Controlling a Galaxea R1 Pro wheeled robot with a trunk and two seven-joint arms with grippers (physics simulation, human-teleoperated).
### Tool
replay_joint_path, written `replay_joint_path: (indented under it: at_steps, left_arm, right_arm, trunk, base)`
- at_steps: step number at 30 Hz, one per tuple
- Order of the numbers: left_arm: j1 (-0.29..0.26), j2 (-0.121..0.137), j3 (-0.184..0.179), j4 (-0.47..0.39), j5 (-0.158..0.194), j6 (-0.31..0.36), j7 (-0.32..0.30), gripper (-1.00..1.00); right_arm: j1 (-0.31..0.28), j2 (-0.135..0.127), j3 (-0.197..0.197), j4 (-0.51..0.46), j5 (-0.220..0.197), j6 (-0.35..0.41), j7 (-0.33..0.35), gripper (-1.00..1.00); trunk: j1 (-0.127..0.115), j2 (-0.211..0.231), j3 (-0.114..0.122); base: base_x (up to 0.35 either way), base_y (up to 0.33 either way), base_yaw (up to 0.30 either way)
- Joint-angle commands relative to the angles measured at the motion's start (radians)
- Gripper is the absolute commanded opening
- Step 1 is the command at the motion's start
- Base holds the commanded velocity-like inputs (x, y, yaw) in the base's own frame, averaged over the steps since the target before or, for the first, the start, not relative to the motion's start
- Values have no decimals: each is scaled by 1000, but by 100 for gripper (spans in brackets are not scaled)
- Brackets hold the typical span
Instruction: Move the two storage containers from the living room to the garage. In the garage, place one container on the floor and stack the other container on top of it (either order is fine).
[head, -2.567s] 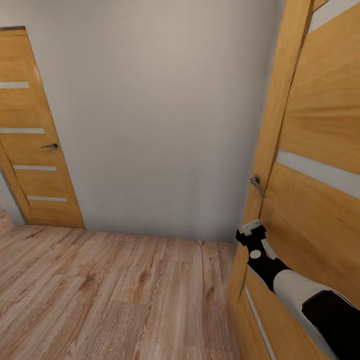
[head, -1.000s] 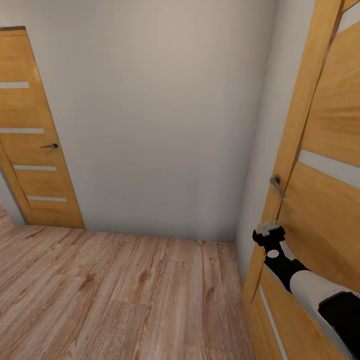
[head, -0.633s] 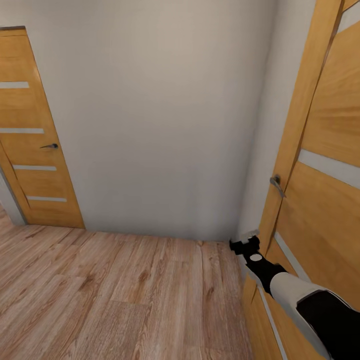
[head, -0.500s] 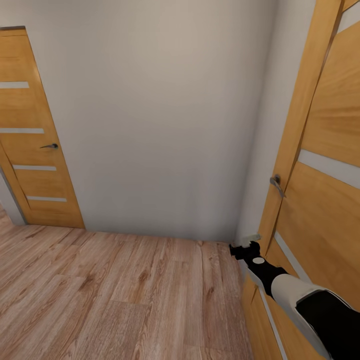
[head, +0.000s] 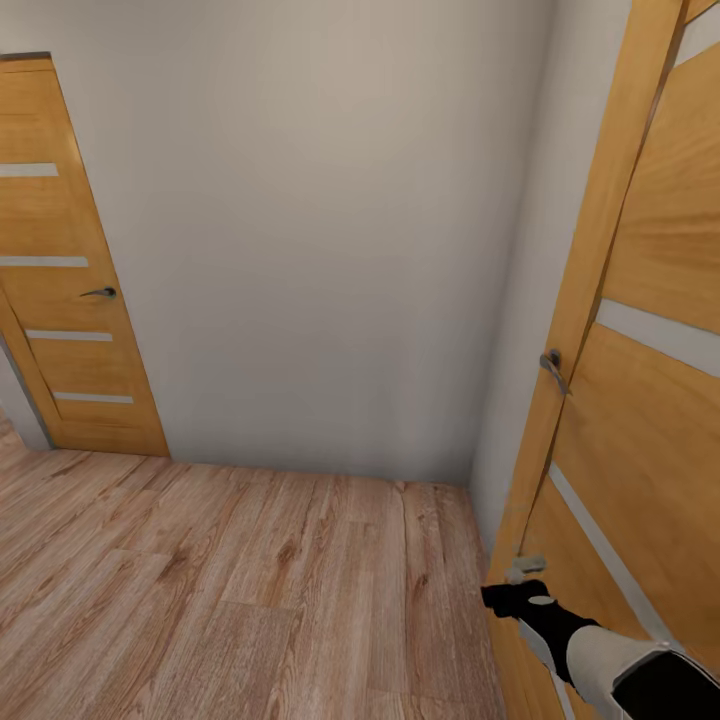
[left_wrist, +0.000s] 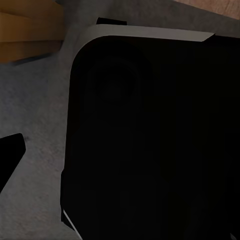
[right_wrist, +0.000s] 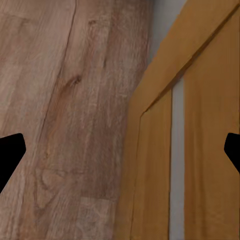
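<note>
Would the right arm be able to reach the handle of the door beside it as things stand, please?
Probably yes: the right gripper hangs low beside the door, apart from it, with the handle above it and nothing between them.

Your left wrist camera looked onto a big black rounded panel (left_wrist: 150, 145) with a pale strip along its curved edge. Beside it you had grey surface (left_wrist: 40, 110), a patch of orange wood (left_wrist: 27, 27) in one corner, and one dark fingertip (left_wrist: 9, 155) at the frame's edge.
</note>
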Motion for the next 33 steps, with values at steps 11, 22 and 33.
replay_joint_path:
  at_steps: [11, 22, 33]
  left_arm:
    - [-1, -2, 6, 0, 7, -1, -1, 100]
    - [-1, -2, 6, 0, 7, -1, 1, 100]
    - [-1, -2, 6, 0, 7, -1, 1, 100]
  right_arm:
    - [385, -6, 10, 3, -7, 27, 24, 100]
    - [596, 0, 13, 2, -3, -13, 25, 100]
    - [601, -3, 19, 1, 7, -17, 28, 100]
  trunk:
    - [0, -1, -1]
    - [0, -1, -1]
    - [0, -1, -1]
  base:
    - [0, 0, 0]
    - [0, 0, 0]
    - [0, 0, 0]
